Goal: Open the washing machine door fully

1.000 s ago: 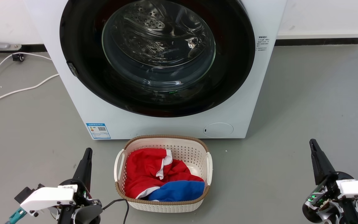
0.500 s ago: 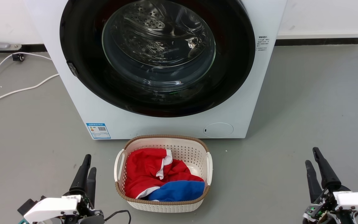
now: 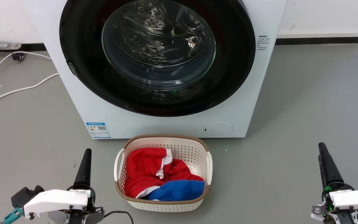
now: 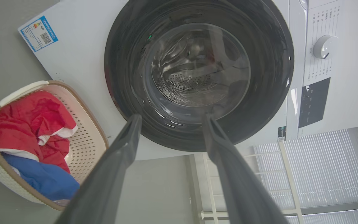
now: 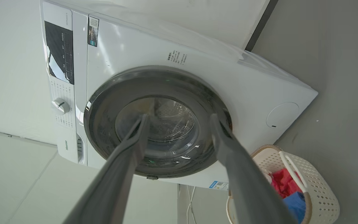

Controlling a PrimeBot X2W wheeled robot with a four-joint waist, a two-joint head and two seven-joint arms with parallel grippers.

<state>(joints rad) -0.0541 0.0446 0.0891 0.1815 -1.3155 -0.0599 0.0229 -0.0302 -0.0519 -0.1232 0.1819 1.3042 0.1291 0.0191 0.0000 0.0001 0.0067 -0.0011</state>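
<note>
The washing machine door [image 3: 157, 56] is sitting shut against the white cabinet [image 3: 154, 126] at far centre; nothing is done yet. The left gripper [image 3: 86, 154] and right gripper [image 3: 322, 148] are hovering near, fingers released, empty.

The door [image 3: 235, 62] is glossy black, its glass [image 3: 158, 71] clear and smooth, with a shiny perforated metal drum [image 3: 148, 21] behind. The casing [image 3: 166, 126] is smooth white. The basket [image 3: 185, 149] is pierced pale plastic, holding soft cloth [image 3: 144, 174]. The floor [image 3: 306, 109] is matt grey.
</note>
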